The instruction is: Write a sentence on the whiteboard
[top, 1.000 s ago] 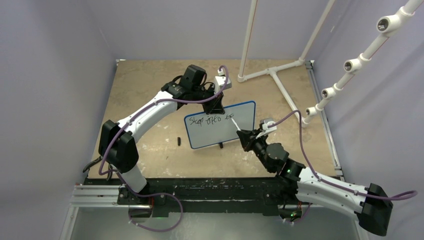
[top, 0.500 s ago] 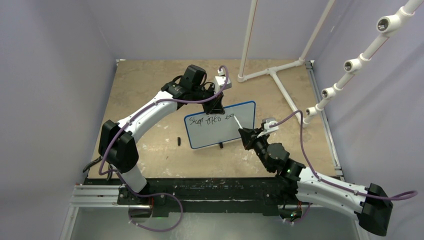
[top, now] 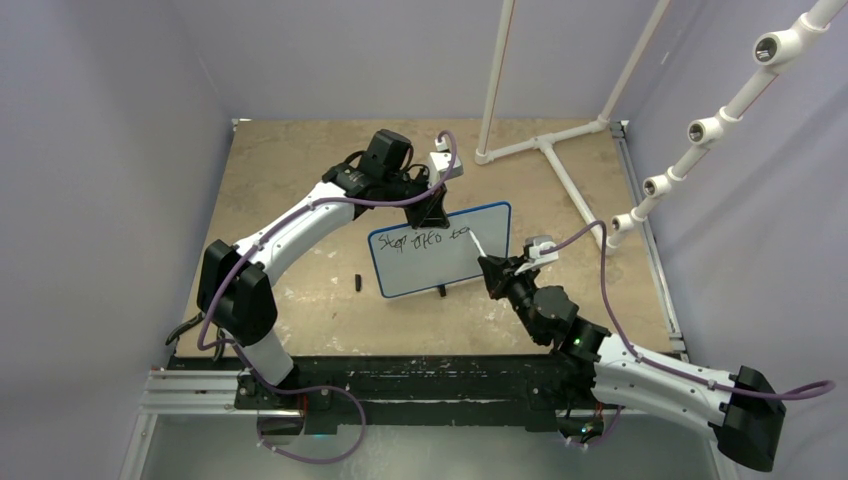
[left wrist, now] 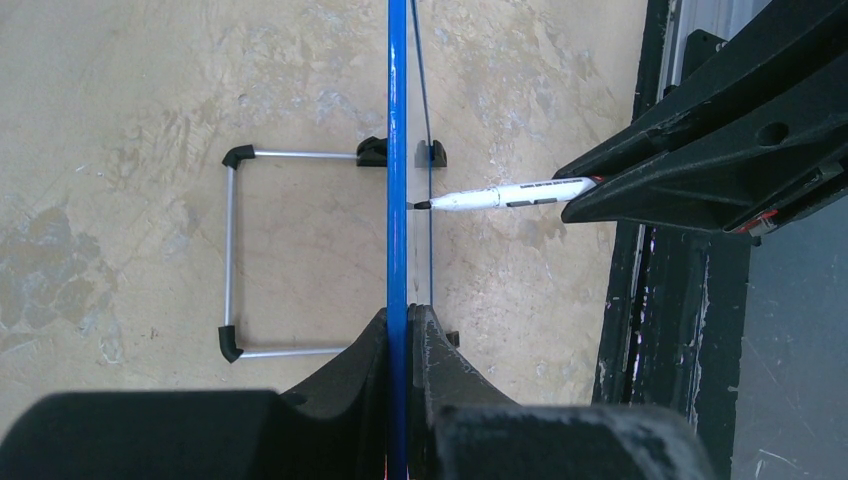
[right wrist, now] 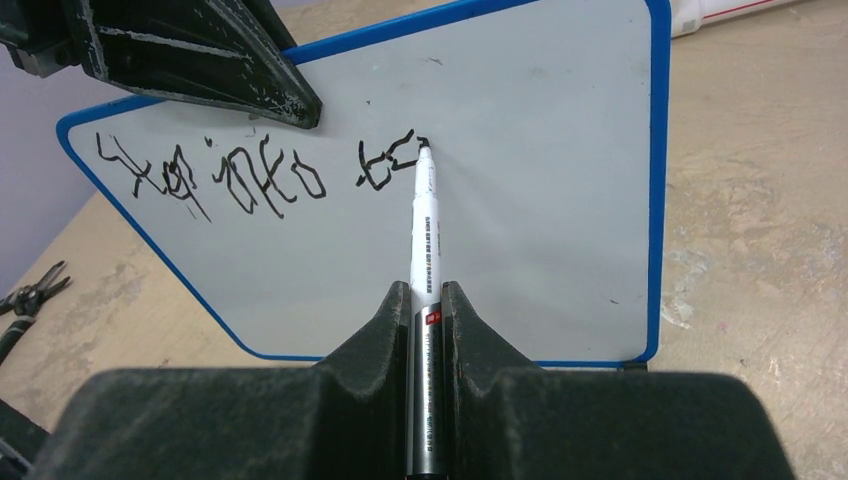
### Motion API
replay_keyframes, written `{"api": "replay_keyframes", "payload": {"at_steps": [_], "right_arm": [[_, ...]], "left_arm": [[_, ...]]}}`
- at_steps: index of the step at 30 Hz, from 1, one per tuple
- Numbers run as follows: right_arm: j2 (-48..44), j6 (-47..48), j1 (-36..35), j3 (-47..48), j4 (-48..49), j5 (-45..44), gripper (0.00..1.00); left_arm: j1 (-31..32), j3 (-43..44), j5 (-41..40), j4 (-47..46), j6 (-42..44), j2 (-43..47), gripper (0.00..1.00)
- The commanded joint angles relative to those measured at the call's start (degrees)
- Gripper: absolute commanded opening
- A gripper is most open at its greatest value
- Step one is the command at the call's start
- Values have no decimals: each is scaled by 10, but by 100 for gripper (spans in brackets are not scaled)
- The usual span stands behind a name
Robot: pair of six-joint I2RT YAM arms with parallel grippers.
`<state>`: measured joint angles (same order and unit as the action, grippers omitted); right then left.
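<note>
The whiteboard (top: 445,262) stands upright mid-table, white with a blue rim; it fills the right wrist view (right wrist: 540,230) and shows edge-on in the left wrist view (left wrist: 397,150). My left gripper (top: 431,211) is shut on its top edge (left wrist: 399,330). My right gripper (top: 497,272) is shut on a white marker (right wrist: 424,225) whose black tip touches the board. The sentence (right wrist: 250,175) is one line of black scribble across the board's upper part; the tip sits at its right end. The marker also shows in the left wrist view (left wrist: 500,195).
A small black marker cap (top: 357,282) lies on the table left of the board. A white PVC pipe frame (top: 545,150) stands at the back right. The board's wire stand (left wrist: 232,255) rests on the table behind it. Pliers (right wrist: 25,295) lie at far left.
The right gripper has drawn the marker a little along the board, and the last scribble at the line's right end has changed shape. The left arm and board have not moved.
</note>
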<state>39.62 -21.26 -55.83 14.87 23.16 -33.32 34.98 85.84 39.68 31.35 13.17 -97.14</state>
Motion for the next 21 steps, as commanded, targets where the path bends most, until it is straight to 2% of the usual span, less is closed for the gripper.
{"api": "replay_keyframes", "payload": {"at_steps": [1, 11, 21], "right_arm": [[1, -9, 1, 14, 0, -9, 0], [30, 2, 1, 23, 20, -3, 0], [-5, 2, 1, 22, 2, -3, 0]], "left_arm": [[0, -17, 3, 50, 21, 5, 0], [0, -17, 5, 47, 19, 3, 0], [0, -17, 9, 45, 18, 5, 0]]}}
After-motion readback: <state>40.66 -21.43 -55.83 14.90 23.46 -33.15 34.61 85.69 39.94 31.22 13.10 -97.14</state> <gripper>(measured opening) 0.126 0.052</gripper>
